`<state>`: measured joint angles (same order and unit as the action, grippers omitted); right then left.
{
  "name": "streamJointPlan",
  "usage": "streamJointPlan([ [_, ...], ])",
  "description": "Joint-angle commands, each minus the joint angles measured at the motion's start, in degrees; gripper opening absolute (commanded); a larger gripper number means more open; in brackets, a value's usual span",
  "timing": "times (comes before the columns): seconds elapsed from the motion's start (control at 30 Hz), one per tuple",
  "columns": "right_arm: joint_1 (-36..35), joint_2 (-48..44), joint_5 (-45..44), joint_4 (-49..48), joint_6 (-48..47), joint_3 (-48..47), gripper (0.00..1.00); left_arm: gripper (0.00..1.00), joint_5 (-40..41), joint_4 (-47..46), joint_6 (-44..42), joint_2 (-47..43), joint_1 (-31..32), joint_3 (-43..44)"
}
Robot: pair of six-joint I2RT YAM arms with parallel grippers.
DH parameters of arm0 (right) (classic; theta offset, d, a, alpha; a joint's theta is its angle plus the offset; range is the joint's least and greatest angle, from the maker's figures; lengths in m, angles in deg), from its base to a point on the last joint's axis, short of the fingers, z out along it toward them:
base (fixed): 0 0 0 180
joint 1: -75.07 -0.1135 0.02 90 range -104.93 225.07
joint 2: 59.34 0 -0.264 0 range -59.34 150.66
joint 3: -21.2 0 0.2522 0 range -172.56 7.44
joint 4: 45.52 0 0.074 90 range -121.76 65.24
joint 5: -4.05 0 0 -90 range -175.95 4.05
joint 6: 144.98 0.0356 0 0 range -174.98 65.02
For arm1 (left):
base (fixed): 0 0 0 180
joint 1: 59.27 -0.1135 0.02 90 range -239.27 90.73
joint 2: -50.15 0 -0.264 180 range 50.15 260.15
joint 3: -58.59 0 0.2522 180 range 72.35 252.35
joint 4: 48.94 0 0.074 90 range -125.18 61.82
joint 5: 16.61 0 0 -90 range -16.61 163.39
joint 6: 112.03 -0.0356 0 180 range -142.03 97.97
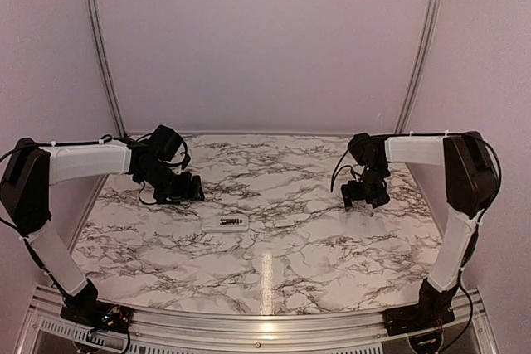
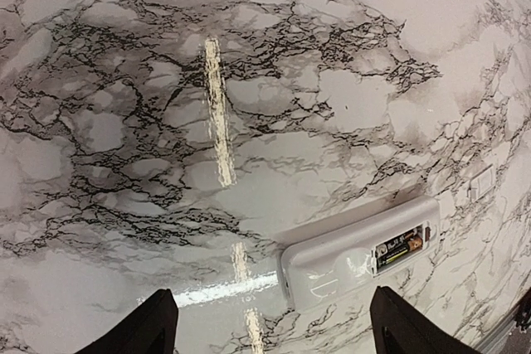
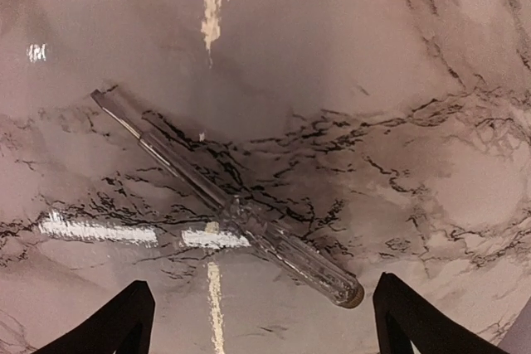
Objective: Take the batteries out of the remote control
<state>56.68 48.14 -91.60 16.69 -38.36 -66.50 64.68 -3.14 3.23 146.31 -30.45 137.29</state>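
Note:
The remote control lies flat near the middle of the marble table, a slim white bar with its back facing up. In the left wrist view the remote control shows an uncovered recess at one end, and a battery with a dark printed label sits inside it. My left gripper hovers above the remote's plain end, open, its fingers wide apart and touching nothing. From above, the left gripper is up and to the left of the remote. My right gripper is at the right side, open and empty.
A small flat white plate lies just right of the remote, also visible as a plate in the left wrist view. A clear-handled screwdriver lies diagonally on the table under the right gripper. The table has walls behind and beside it.

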Motion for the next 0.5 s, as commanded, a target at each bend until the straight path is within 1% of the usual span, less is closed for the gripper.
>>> streamJointPlan([
  [0.0, 0.2, 2.4, -0.2, -1.2, -3.7, -0.3, 0.88, 0.84, 1.4, 1.8, -0.3, -2.4, -0.2, 0.4],
  [0.13, 0.3, 4.0, 0.2, -1.8, -5.3, -0.9, 0.83, 0.83, 1.3, 1.9, 0.1, -3.2, -0.3, 0.1],
  [0.23, 0.3, 5.3, 0.7, -2.2, -6.5, -1.4, 0.78, 0.82, 1.3, 1.9, 0.3, -3.4, -0.3, 0.1],
  [0.27, 0.3, 5.6, 0.8, -2.3, -6.8, -1.6, 0.75, 0.82, 1.2, 1.9, 0.4, -3.4, -0.3, 0.2],
  [0.4, 0.3, 6.1, 1.8, -2.5, -7.1, -1.8, 0.56, 0.81, 1.2, 2.1, 0.4, -3.1, -0.3, 0.9],
  [0.47, 0.3, 6.0, 2.9, -2.8, -7.1, -1.6, 0.51, 0.81, 1.1, 2.2, 0.3, -2.8, -0.3, 1.4],
])
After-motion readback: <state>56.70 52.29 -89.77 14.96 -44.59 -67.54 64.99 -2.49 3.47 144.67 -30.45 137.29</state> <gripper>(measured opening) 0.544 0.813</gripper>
